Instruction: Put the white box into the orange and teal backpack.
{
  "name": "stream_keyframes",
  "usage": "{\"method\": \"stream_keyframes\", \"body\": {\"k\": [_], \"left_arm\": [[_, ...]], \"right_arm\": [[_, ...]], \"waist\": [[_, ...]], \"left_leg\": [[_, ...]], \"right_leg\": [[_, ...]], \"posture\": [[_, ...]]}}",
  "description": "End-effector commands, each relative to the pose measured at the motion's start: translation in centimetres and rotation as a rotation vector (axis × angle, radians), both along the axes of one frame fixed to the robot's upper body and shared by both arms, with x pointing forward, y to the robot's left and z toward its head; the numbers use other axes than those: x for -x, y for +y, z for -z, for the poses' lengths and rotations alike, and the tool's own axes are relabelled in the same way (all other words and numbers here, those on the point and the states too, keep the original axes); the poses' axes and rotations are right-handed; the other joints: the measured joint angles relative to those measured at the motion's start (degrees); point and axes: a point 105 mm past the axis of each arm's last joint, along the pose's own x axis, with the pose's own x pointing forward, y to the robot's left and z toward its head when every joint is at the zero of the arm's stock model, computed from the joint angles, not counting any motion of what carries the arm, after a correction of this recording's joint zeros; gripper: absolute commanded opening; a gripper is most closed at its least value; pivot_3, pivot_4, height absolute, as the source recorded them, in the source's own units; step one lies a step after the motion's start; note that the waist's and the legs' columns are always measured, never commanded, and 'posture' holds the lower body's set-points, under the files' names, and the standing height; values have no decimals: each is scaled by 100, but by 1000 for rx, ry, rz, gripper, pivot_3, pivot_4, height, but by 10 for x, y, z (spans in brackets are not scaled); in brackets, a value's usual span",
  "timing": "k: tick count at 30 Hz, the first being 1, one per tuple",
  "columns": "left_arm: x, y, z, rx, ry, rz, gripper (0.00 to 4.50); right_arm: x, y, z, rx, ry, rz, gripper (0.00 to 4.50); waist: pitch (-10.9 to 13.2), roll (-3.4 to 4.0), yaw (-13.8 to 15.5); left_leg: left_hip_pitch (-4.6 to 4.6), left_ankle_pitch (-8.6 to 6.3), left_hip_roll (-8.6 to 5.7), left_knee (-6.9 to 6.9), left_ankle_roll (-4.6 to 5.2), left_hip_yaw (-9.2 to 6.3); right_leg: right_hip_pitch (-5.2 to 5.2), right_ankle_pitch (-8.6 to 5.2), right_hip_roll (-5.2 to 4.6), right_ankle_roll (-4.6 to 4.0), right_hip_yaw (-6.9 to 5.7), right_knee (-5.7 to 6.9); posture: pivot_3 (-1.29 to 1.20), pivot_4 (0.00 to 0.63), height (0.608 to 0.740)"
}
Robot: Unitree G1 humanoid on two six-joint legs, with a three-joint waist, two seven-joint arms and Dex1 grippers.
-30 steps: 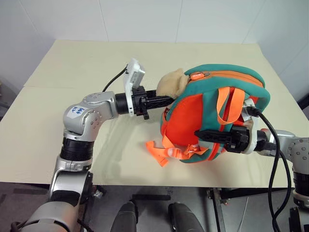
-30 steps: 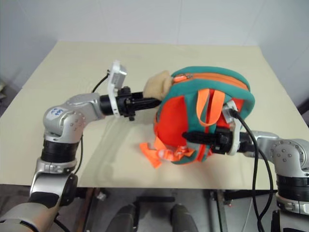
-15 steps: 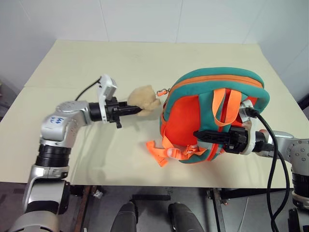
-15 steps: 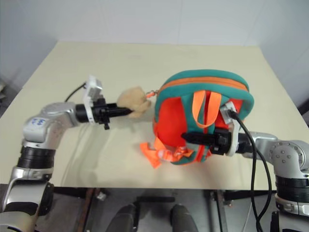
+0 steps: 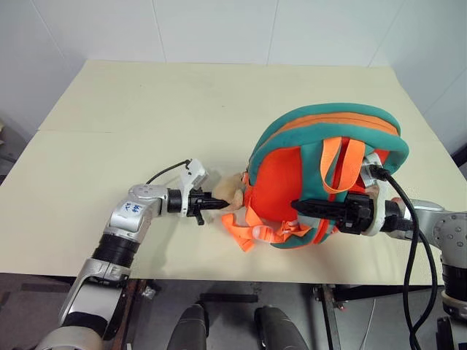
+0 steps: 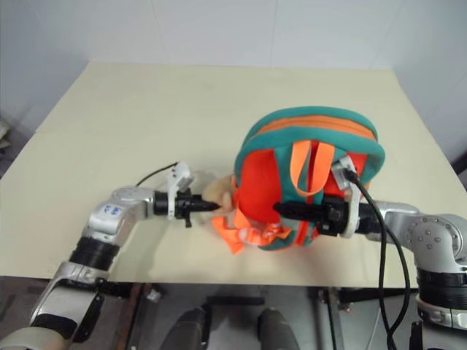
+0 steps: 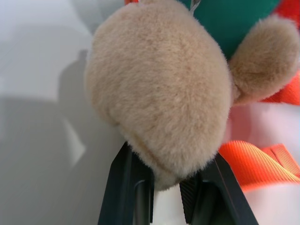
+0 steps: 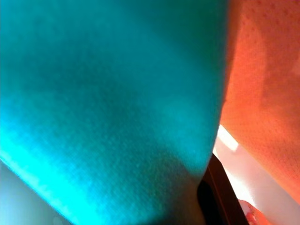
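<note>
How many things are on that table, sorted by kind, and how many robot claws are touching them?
Backpacks: 1, the orange and teal backpack, standing on the table
Plush toys: 1, the tan plush toy, attached to the backpack
Grippers: 2, the left gripper pinching the toy, the right gripper on a teal strap
Total: 4

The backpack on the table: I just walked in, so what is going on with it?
The left tool is shut on the tan plush toy attached to the orange and teal backpack, low over the table. The right tool is shut on a teal strap, holding the pack upright.
</note>
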Motion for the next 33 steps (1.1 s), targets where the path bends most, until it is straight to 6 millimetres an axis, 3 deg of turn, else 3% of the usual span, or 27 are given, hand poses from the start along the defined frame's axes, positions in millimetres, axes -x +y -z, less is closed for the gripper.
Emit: {"method": "stream_keyframes", "body": {"k": [1, 3, 8, 12, 14, 16, 24, 33], "left_arm": [[9, 14, 3, -34, 2, -16, 485], [19, 27, -11, 15, -27, -1, 474], [44, 54, -35, 109, -117, 18, 1989], [54, 72, -37, 81, -163, -4, 3282], [52, 81, -35, 47, -176, -23, 3894], [47, 90, -37, 48, -201, -62, 4485], [54, 98, -34, 52, -238, -47, 4485], [61, 90, -39, 79, -224, -3, 4485]], "right_arm": [[-3, -5, 2, 90, -118, 47, 39], [0, -11, -1, 123, -167, 54, 772], [-8, -36, -2, 239, -372, 229, 2387], [-3, -54, -15, 224, -522, 317, 3804], [-1, -68, -12, 234, -537, 373, 4463], [4, -83, -3, 272, -522, 413, 4500], [14, -130, 5, 443, -542, 502, 4500], [25, -144, 4, 500, -525, 494, 4500]], "waist": [[0, 0, -7], [0, 0, -31], [0, 0, -11], [0, 0, 20], [0, -1, 31], [0, -1, 43], [0, -1, 1], [0, -1, 3]], "left_leg": [[1, 0, -1, -1, 0, 0], [3, 0, 0, -1, 0, 4], [13, -2, 9, -25, -4, 10], [12, -2, 8, -33, -3, 11], [12, -2, 8, -32, -2, 11], [13, -1, 6, -32, 0, 10], [28, 0, 6, -49, 1, 19], [57, 0, 5, -71, 1, 21]], "right_leg": [[1, 0, 0, 0, 1, 0], [0, 0, 0, 0, 3, 0], [-2, -6, 0, -12, 4, -4], [1, -8, -12, -12, 3, -13], [4, -7, -16, -10, 3, -18], [10, -6, -18, -9, 1, -23], [20, -4, -17, -9, 6, -37], [45, -5, -12, -13, 6, -55]], "posture": [[0, 150, 740], [0, 150, 740], [0, 150, 740], [0, 150, 740], [0, 150, 740], [0, 150, 740], [0, 150, 740], [0, 150, 740]]}}
